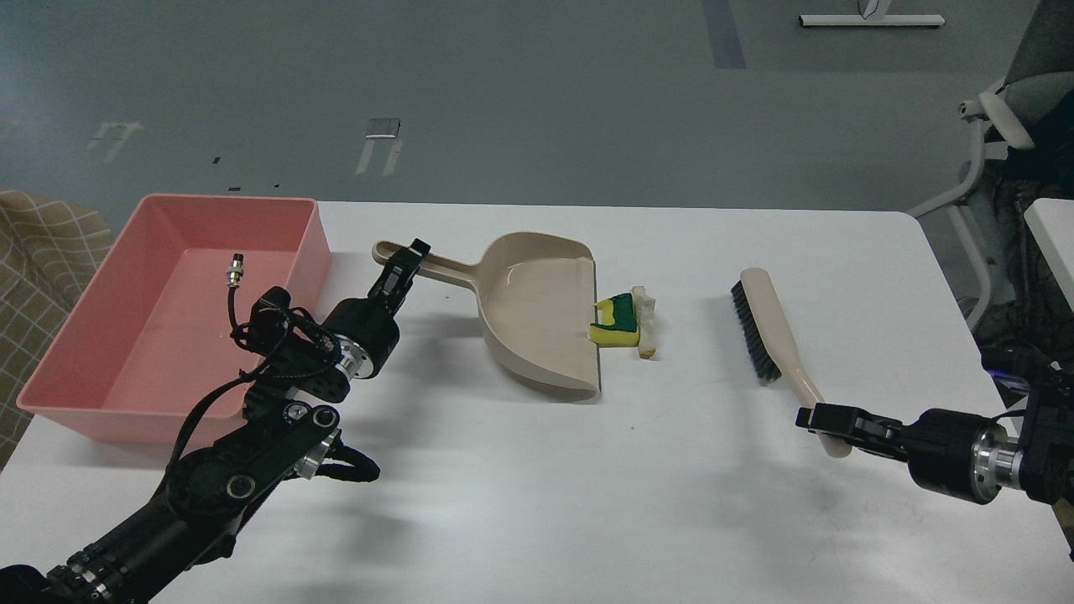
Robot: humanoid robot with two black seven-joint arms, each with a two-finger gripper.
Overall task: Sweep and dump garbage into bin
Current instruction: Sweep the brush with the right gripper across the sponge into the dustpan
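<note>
The yellow sponge piece with a green layer (615,322) lies at the open lip of the beige dustpan (541,312), with the whitish-beige strip (645,332) just right of it. My left gripper (406,262) is shut on the dustpan's long handle (428,267). My right gripper (821,419) is shut on the handle end of a beige hand brush (776,330) with black bristles, which lies tilted to the right of the garbage, apart from it. The pink bin (168,310) stands at the left of the table.
A small metal connector on a black cable (234,274) sticks up from my left arm in front of the bin. An office chair (1007,151) stands beyond the table's right edge. The white table (537,470) shows bare surface in front.
</note>
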